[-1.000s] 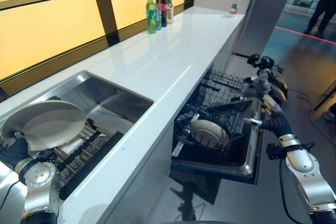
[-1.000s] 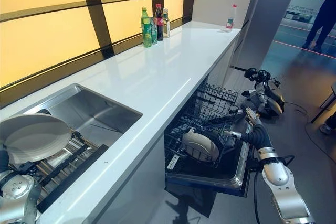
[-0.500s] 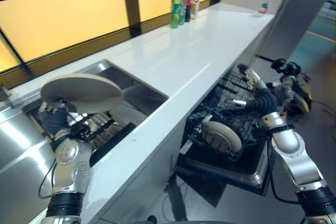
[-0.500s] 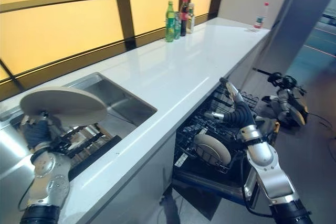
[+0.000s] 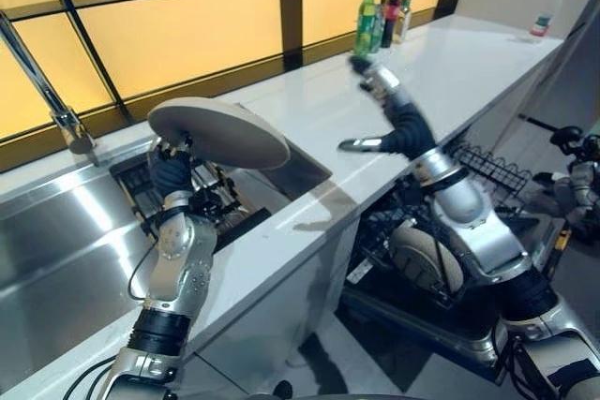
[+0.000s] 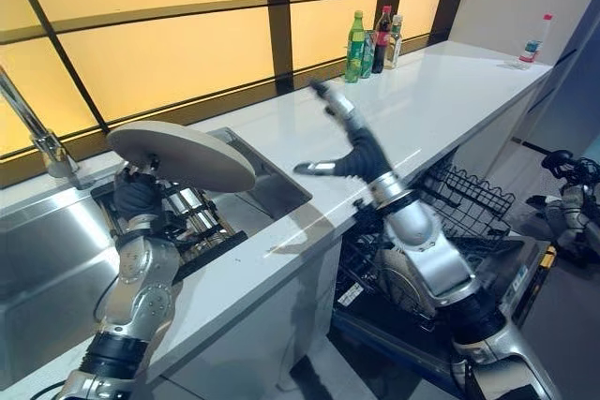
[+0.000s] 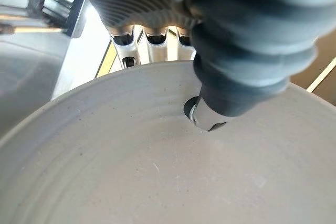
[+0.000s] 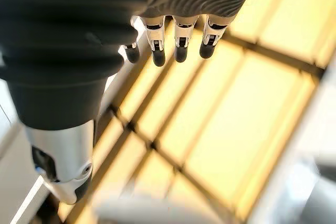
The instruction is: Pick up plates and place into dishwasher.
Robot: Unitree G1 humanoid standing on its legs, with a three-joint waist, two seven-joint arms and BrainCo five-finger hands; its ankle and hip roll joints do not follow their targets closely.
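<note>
My left hand point(image 5: 172, 173) has the plate point(image 5: 217, 132) pinched at its rim, thumb on the face towards me and fingers behind, as my left wrist view shows, and the plate rides steeply tilted at centre-left of the frame, above the sink point(image 5: 56, 250) and its dark drying rack point(image 5: 211, 205). A second ago that plate sat low at the left edge, tilted down among the rack bars; now it is up clear of them, so the lift is done. The whole scene has slid too (the camera turned towards the sink, the bottles point(image 5: 380, 14) didn't wander).

My right hand point(image 5: 380, 105) has made the bigger move: it was down by the dishwasher basket point(image 5: 483, 168) at the right, and now it is raised over the white tabletop point(image 5: 459, 63) in the upper middle, fingers straight and spread, thumb held apart, holding nothing. I judge it is coming across to take the plate from my left hand, or at least to steady it.

Down at lower right the dishwasher stands open with one plate in the basket point(image 5: 424, 258) already standing on edge. So one is in, one is in the air, and what's left for this one is the carry across the tabletop edge and down into the wires. The risk I see is the rim pinch slipping as the plate swings over.
</note>
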